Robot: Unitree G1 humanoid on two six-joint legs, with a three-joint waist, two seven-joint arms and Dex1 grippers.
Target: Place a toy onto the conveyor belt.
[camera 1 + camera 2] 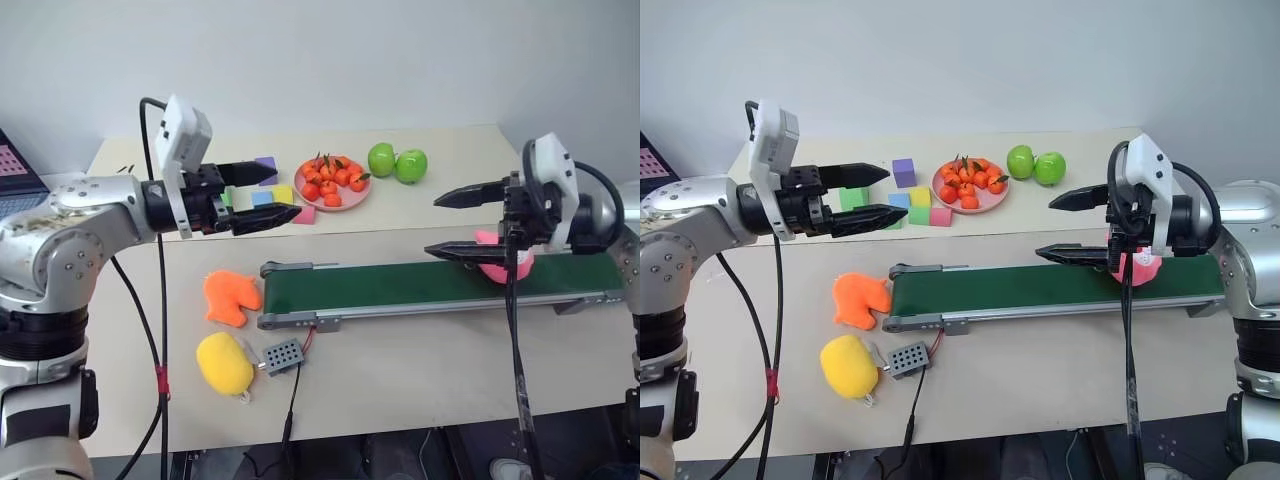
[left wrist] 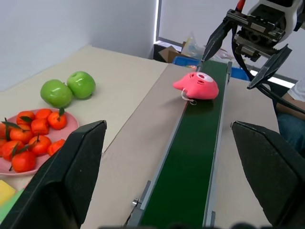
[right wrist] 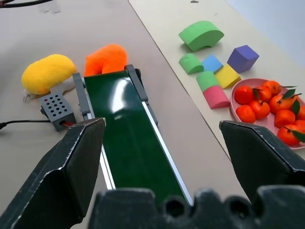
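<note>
**Pink toy on the belt, both grippers empty**

The yellow plush toy (image 1: 224, 364) and the small grey control box (image 1: 282, 355) lay nearest the robot, at about 7 o'clock on the pale table (image 1: 420, 370), with the orange plush toy (image 1: 231, 297) just beyond, touching the near-left end of the conveyor belt (image 1: 400, 285). The pink toy (image 2: 198, 86) rested on the green belt toward its 3 o'clock end, apart from any finger. Above it hung the right gripper (image 1: 462, 222), jaws wide and holding nothing; the left gripper (image 1: 268, 195) was likewise spread and empty, raised over the table at 10 o'clock. The placing looked done, with only the arms left to clear. Farther back, at 12 o'clock, sat foam blocks (image 3: 214, 67), a pink plate (image 1: 345, 204) of tangerines (image 1: 330, 180) and two green apples (image 1: 397, 162), before a plain white wall (image 1: 350, 60).
</note>
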